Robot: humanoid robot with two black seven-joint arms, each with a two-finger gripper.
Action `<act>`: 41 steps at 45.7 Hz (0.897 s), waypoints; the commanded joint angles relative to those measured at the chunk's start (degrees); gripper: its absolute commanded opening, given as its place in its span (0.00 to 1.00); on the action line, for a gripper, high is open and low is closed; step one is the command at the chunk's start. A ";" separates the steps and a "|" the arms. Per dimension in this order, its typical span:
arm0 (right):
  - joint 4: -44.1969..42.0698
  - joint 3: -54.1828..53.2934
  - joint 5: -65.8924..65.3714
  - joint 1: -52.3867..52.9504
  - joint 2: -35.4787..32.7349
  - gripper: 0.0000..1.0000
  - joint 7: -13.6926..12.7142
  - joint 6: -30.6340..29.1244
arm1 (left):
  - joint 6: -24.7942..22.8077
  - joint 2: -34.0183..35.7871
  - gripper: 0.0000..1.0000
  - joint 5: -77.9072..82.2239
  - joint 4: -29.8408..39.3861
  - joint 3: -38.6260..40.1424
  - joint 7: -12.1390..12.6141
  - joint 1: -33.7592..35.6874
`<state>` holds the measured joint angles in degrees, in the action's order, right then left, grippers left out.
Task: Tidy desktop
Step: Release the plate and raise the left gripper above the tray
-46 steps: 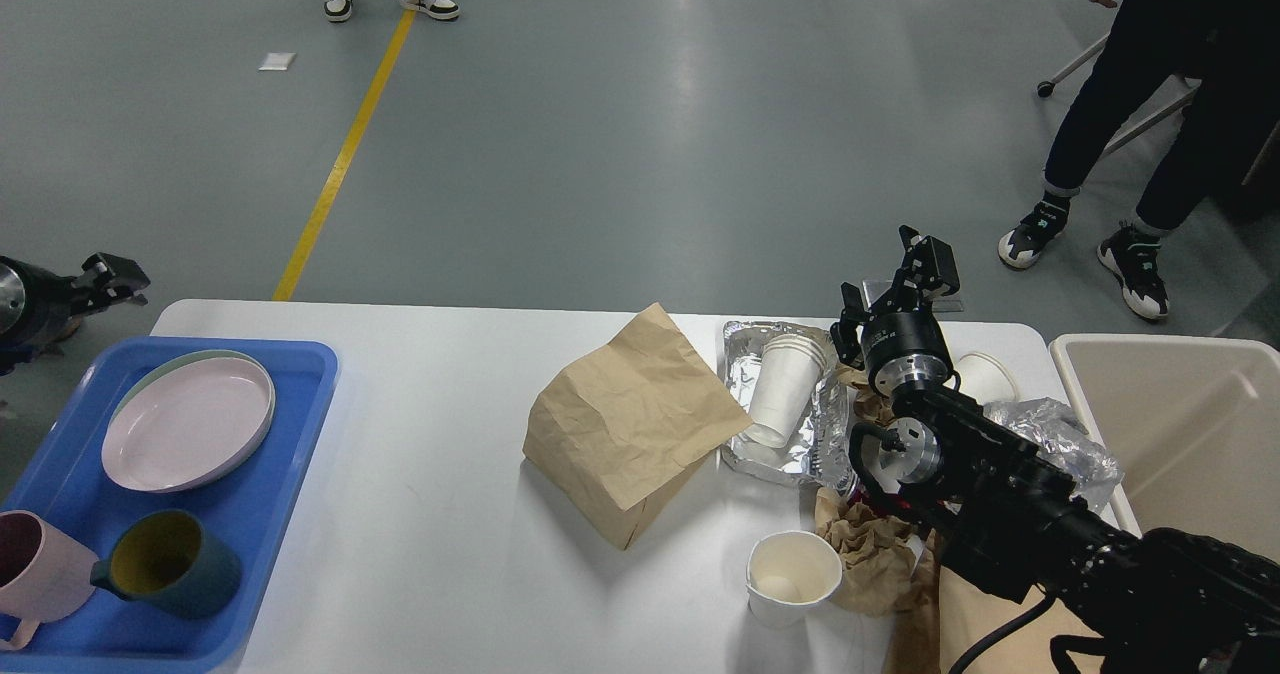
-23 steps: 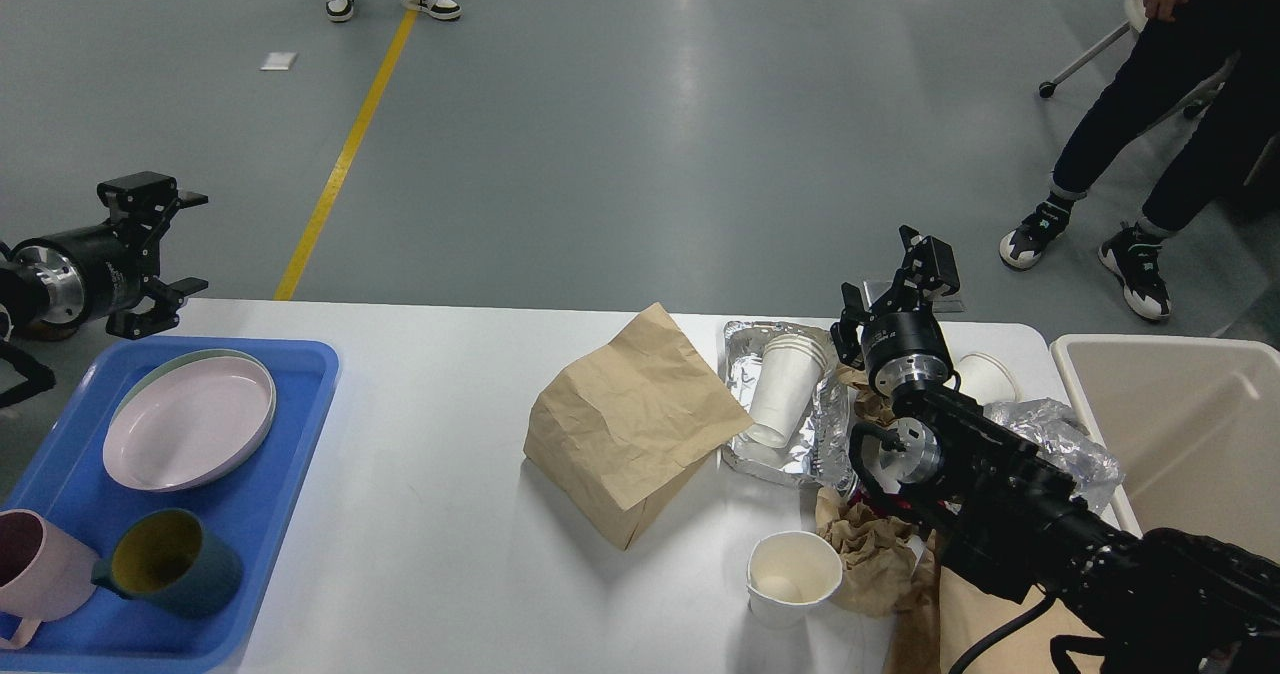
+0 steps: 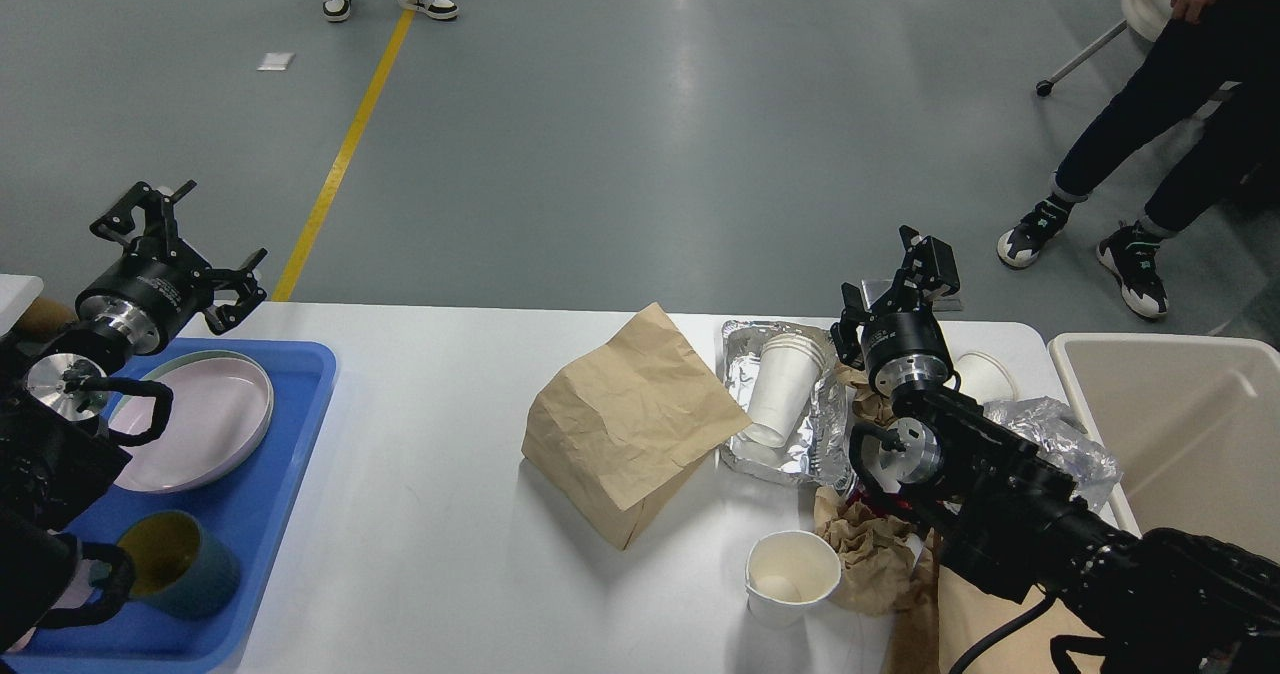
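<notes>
- Looking down from the head view, you have the white bench filling the lower part of the frame, with litter gathered toward its 3 o'clock side.
- Your left pincer hangs at 9 o'clock above the far corner of the blue tray, its fingers spread wide and holding nothing.
- Your right pincer sits at the bench's far edge, about 2 o'clock, just beyond the foil tray; its fingers stand parted and empty.
- On the blue tray you can see a pink plate and a dark green mug, partly hidden by your left arm.
- A crumpled brown paper bag lies near the bench's middle.
- Stacked white paper cups lie tipped in the foil tray.
- One upright paper cup stands at 5 o'clock, touching crumpled brown paper.
- A beige bin sits just off the bench's 3 o'clock end.
</notes>
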<state>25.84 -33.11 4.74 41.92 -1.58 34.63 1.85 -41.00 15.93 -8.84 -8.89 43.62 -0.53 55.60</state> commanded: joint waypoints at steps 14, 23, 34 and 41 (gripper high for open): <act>0.00 -0.03 0.00 0.00 0.00 1.00 0.00 0.00 | 12.09 -5.03 0.96 -5.67 0.02 4.99 -2.19 2.67; 0.00 -0.03 0.00 0.00 0.00 1.00 0.00 0.00 | 11.47 -5.91 0.96 -5.31 2.91 3.14 -8.26 1.97; 0.00 -0.03 0.00 0.00 0.00 1.00 0.00 0.00 | 10.51 -6.53 0.96 -5.40 4.94 -1.96 -8.61 2.41; 0.00 -0.03 0.00 0.00 0.00 1.00 0.08 0.00 | 10.94 -7.49 0.96 -5.40 4.94 -1.79 -8.87 3.55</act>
<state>25.84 -33.12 4.75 41.93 -1.58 34.63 1.85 -30.50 9.14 -14.17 -3.96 41.83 -9.17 58.33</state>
